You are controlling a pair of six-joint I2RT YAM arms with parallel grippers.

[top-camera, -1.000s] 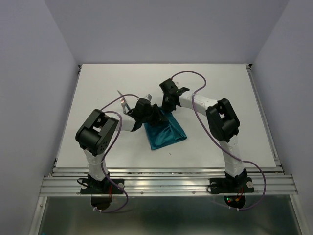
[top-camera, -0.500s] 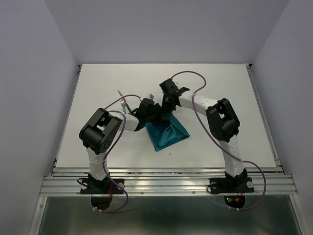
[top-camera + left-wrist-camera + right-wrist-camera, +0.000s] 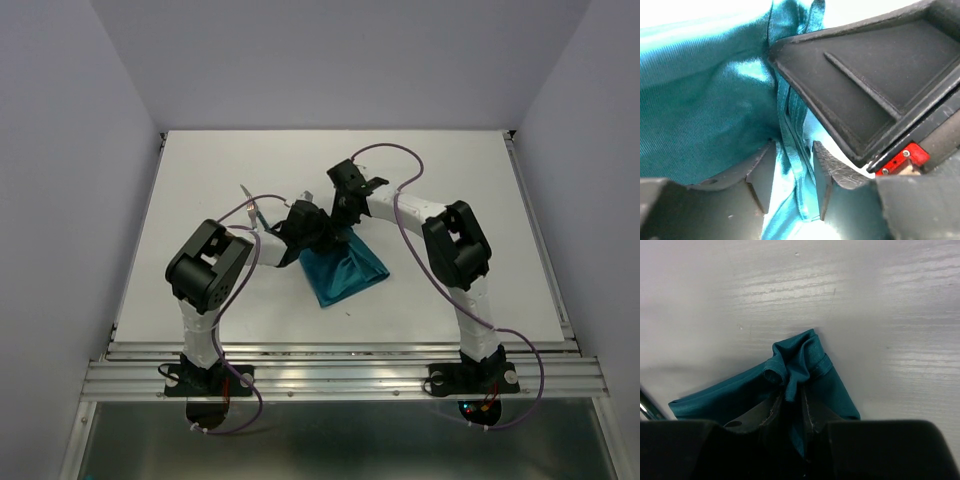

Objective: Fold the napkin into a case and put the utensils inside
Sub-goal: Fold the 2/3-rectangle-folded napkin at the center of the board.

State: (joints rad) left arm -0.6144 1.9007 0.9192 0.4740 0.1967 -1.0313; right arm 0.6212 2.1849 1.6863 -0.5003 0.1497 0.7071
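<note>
The teal napkin (image 3: 347,270) lies crumpled mid-table, partly folded. My right gripper (image 3: 345,218) is at its far corner. In the right wrist view it (image 3: 792,399) is shut on a bunched corner of the napkin (image 3: 800,357). My left gripper (image 3: 320,235) is beside it at the napkin's far left edge. In the left wrist view its jaws (image 3: 792,152) stand partly open, with a hemmed fold of napkin (image 3: 715,100) running between the fingers (image 3: 827,167). The utensils (image 3: 250,212) lie left of the napkin, partly hidden behind the left arm.
The right gripper's black finger (image 3: 865,85) fills the upper right of the left wrist view, close to my left jaws. A shiny metal piece (image 3: 645,407) shows at the left edge of the right wrist view. The white table (image 3: 450,180) has raised rails along its sides.
The left arm has pushed forward and to the right, toward the right gripper. The napkin's near part has shifted slightly right. The right gripper has kept its hold.
</note>
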